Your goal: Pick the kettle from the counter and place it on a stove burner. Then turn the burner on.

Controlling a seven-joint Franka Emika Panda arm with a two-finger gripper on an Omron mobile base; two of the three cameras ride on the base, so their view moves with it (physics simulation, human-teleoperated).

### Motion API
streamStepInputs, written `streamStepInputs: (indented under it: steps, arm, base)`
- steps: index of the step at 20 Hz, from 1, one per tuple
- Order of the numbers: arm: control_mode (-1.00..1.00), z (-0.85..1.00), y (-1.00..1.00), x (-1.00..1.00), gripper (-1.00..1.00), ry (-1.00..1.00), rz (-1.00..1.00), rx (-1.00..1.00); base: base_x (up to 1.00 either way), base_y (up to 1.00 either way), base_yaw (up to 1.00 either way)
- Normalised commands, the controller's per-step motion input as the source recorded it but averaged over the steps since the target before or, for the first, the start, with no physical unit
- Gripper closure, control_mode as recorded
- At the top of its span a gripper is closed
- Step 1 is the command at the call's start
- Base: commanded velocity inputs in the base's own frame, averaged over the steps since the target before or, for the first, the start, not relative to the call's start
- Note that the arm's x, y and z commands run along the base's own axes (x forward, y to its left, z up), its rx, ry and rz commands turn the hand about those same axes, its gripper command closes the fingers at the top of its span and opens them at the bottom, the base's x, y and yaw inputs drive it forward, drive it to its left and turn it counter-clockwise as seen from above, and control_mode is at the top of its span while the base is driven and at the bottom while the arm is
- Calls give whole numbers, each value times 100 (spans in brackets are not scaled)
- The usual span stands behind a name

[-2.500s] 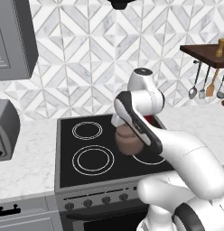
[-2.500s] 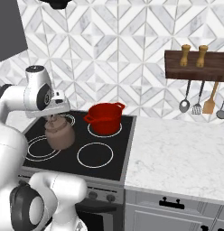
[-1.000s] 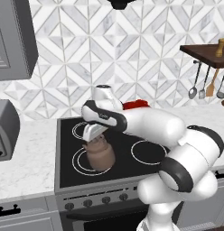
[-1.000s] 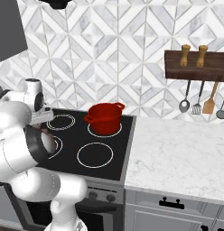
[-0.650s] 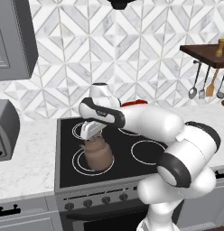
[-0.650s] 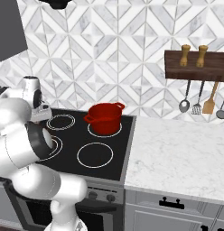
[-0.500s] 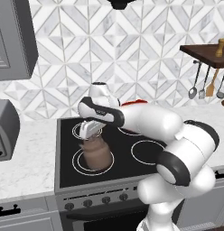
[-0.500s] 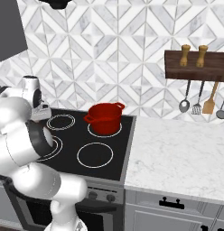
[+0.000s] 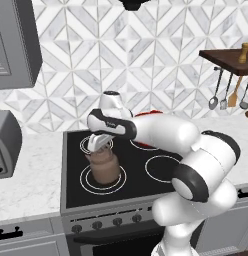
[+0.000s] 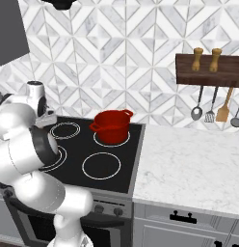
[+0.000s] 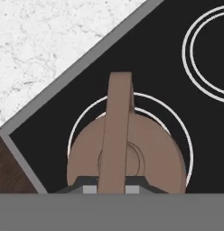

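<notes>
Hand view: claw [image 11: 111, 187] pinches the kettle [image 11: 126, 155] handle above the stove burner [image 11: 132, 131]; no writing legible.

No legible text, labels, brands, numbers or signs anywhere. The black cooktop [image 9: 141, 175] carries only plain white ring markings. The knobs along its front edge [image 9: 103, 223] are too small to show any marks.

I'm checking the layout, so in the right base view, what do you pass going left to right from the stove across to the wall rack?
Black cooktop → red pot → white marble counter → wooden rack with two grinders on top and utensils hanging beneath.
</notes>
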Motion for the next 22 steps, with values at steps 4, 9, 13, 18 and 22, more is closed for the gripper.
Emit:
streamStepInputs:
  steps: [4,9,13,18,22]
  arm:
    - [-100,-22,0,1,100,0,0,5]
    - [-100,-16,0,-1,100,7,0,0]
    - [-100,-3,0,0,100,2,0,0]
    - [-100,0,0,0,-100,0,0,0]
    - [-100,0,0,0,-100,0,0,0]
  base:
    - [0,0,0]
    - [0,0,0]
    - [0,0,0]
    - [0,0,0]
    - [0,0,0]
